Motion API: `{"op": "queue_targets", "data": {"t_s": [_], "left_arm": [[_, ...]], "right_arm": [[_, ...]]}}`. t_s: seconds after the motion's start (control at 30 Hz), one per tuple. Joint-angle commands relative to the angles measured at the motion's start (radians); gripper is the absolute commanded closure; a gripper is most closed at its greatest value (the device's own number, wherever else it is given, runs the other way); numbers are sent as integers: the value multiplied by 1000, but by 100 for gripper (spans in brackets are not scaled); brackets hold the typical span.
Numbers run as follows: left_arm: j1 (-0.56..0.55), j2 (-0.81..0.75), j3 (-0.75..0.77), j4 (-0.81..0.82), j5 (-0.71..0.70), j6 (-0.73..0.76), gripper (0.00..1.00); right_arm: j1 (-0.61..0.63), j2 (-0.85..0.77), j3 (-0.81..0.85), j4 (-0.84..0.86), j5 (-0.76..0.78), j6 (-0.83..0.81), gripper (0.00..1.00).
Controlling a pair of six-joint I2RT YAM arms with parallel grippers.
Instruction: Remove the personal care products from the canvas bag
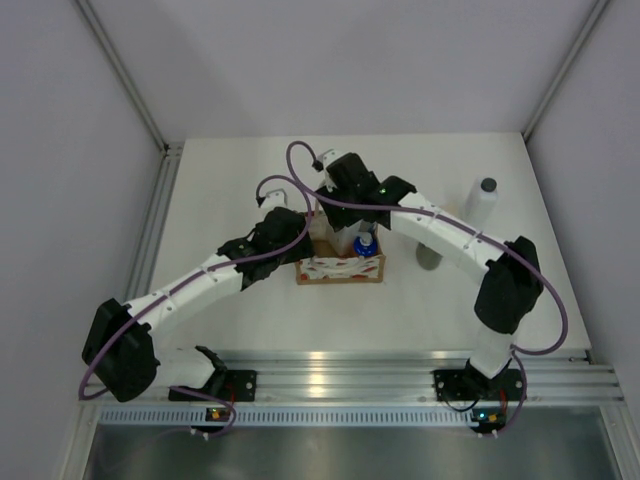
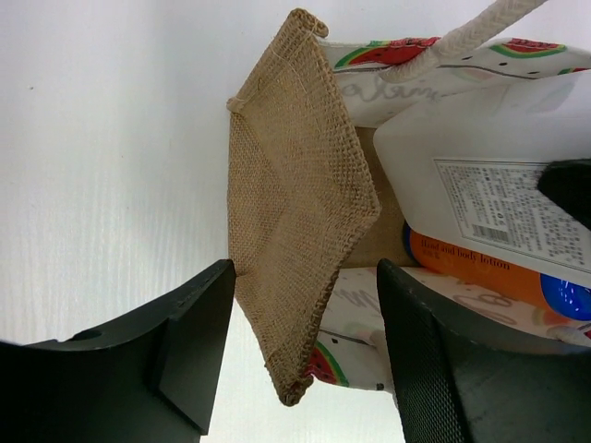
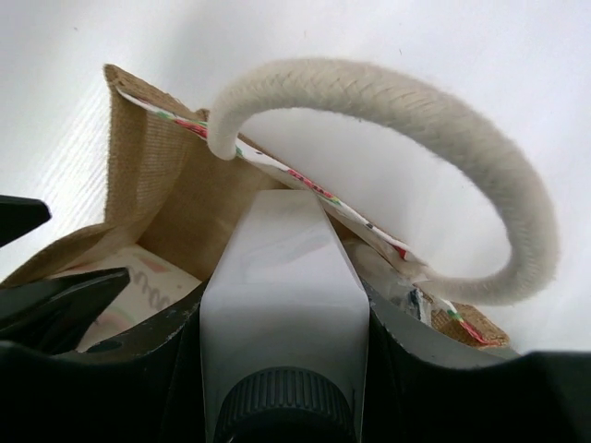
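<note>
You have the canvas bag (image 1: 340, 269) sitting about mid-table, its patterned side turned to the near edge, with both arms reaching in over it. Your right gripper (image 3: 284, 309) is pinching the held white bottle (image 3: 282, 249) — one finger is pressed flat against each side of it, close to its dark cap (image 3: 286, 406). The bottle's far end sits in the bag's mouth, under the cream handle (image 3: 416, 157) that loops over it.

Your left gripper (image 2: 305, 272) has its jaws spread, straddling the bag's burlap end panel (image 2: 295, 203). One finger (image 2: 185, 341) just meets the panel's edge; you can't tell from the left wrist view whether the other presses on the bag at all.

Inside the bag, right beside the held white bottle, lies the orange bottle (image 2: 480, 272), with its blue top (image 2: 565, 297) showing.

Two products are already out of the bag. The standing white bottle (image 1: 484, 205) is upright near the right edge of the table, well apart from the bag. Between it and the bag is the grey-green bottle (image 1: 430, 257), mostly hidden by the right arm — upright or lying, you can't tell
</note>
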Motion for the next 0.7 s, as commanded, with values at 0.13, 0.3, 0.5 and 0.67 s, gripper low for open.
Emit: {"op": "queue_targets", "data": {"t_s": [0.13,0.3,0.5,0.67], "left_arm": [[2,-12,-4,11,-24,-11,32],[0,-20,-8,12,-27,-11,33],[2,-32,-14,12,-27,-16,33],[2,-39,-16,12,-29,-13,33]], "right_arm": [[9,-127,151,-11,-22,12,100],[9,-154,160,-32,-21,8,100],[17,-122,119,-32,-28,-8,100],[18,-119,133,-29,-11,-9,100]]}}
